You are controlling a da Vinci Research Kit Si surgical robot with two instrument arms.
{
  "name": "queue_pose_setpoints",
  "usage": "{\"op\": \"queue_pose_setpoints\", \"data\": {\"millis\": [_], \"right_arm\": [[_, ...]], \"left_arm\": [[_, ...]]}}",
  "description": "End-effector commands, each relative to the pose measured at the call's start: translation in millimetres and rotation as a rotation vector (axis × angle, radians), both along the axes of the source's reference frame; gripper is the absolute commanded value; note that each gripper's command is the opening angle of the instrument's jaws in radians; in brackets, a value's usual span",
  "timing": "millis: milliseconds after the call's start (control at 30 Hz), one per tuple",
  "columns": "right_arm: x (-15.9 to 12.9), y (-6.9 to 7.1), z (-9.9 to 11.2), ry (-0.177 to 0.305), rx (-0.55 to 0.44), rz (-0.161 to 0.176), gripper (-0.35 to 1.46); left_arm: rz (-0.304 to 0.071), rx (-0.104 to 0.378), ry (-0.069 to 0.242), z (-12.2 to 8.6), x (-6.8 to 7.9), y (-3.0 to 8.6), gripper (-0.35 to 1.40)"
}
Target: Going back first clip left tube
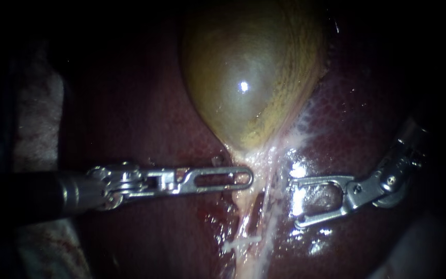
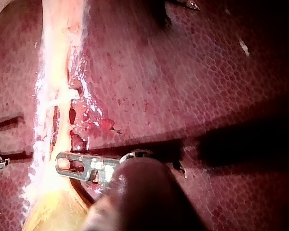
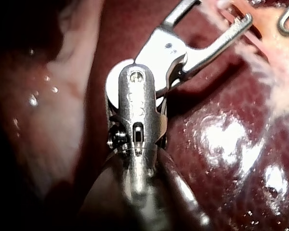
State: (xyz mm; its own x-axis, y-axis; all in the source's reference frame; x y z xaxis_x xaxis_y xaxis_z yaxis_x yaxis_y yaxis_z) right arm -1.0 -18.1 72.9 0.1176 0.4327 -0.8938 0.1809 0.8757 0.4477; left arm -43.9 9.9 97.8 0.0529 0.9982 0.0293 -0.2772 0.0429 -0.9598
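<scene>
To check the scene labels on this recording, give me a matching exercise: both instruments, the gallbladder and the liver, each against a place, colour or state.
Column one:
1. left instrument
2. right instrument
3. gallbladder
4. liver

Column two:
A. greenish-yellow and bulging, with a bright glint
B. open wide, holding nothing, over the liver
C. tip at the pale tissue below the gallbladder's narrow end
D. dark red and mottled, all around the rest

Pairs: 1-C, 2-B, 3-A, 4-D.
</scene>
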Motion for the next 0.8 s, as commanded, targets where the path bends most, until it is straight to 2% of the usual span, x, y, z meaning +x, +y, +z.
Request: {"op": "queue_pose_setpoints", "data": {"millis": [33, 800], "right_arm": [[0.0, 0.0, 0.0, 0.000, 0.000, 0.000, 0.52], [0.1, -0.1, 0.1, 0.000, 0.000, 0.001, 0.52]], "left_arm": [[0.000, 0.000, 0.001, 0.0, 0.1, 0.0, -0.35], [0.000, 0.001, 0.001, -0.1, 0.1, 0.0, -0.35]]}}
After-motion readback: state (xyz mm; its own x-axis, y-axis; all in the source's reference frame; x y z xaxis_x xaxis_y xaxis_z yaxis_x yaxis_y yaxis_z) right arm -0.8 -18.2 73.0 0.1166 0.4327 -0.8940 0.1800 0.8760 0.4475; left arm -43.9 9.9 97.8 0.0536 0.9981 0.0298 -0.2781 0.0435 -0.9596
